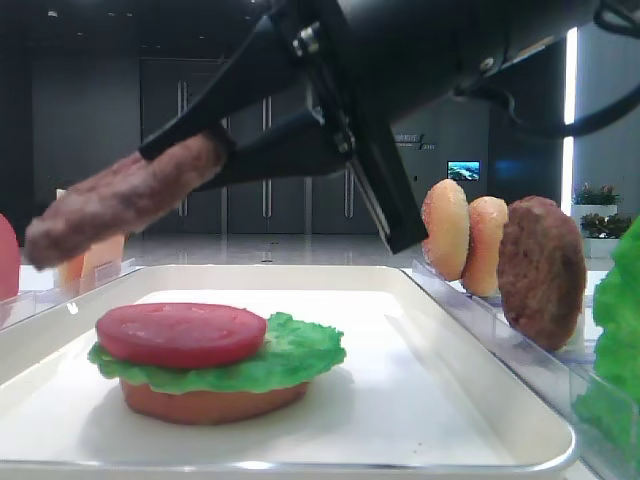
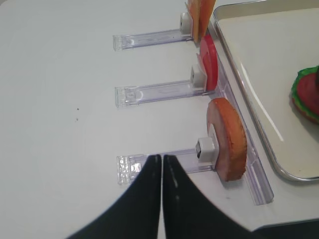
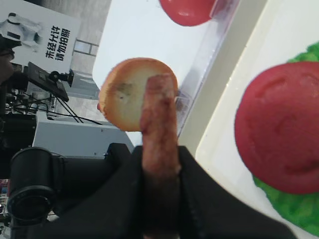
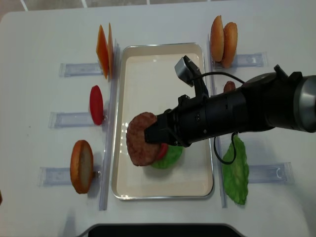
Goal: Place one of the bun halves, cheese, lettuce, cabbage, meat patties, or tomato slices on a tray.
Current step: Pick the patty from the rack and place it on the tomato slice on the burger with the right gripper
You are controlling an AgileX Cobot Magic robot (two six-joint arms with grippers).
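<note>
My right gripper is shut on a dark brown meat patty, gripping it by its edge. The patty hangs tilted above the left part of the white tray. On the tray stands a stack: a bun half at the bottom, green lettuce on it, and a red tomato slice on top. In the right wrist view the patty sits between the black fingers, beside the tomato slice. My left gripper is shut and empty over the table.
Clear racks line both long sides of the tray. The left ones hold cheese, a tomato slice and a bun half. The right ones hold two bun halves, another meat patty and a lettuce leaf.
</note>
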